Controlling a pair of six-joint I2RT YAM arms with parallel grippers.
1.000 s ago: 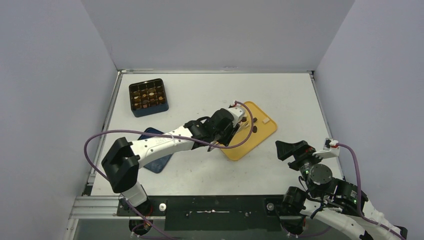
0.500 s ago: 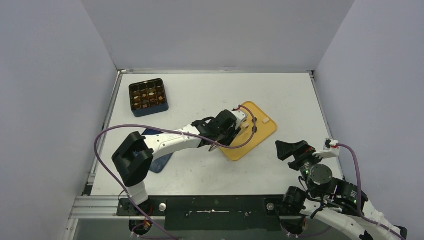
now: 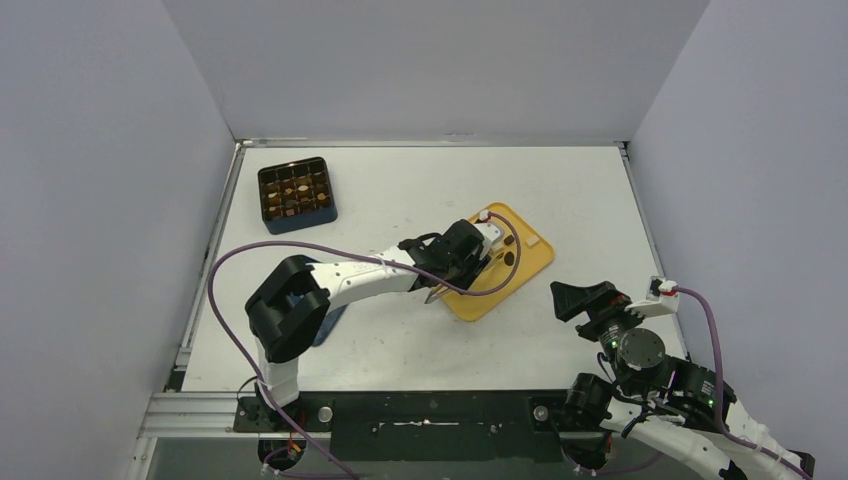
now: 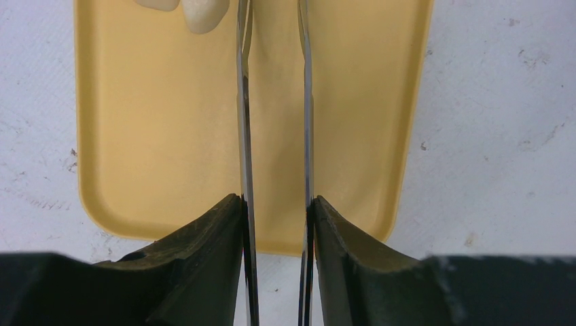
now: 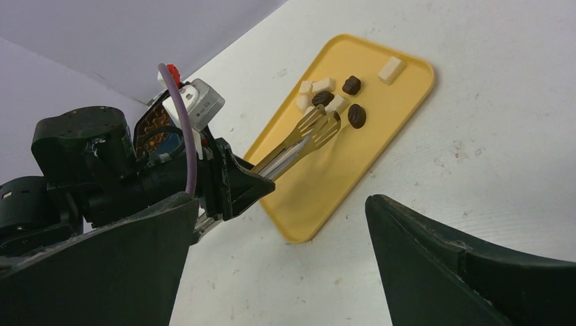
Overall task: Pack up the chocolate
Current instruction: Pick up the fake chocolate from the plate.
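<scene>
The tray is yellow, the chocolate dark brown and cream-white, the tongs silvery, the tabletop white with grey scuffs.

No readable text, labels, brands or numbers are showing in any view.
</scene>
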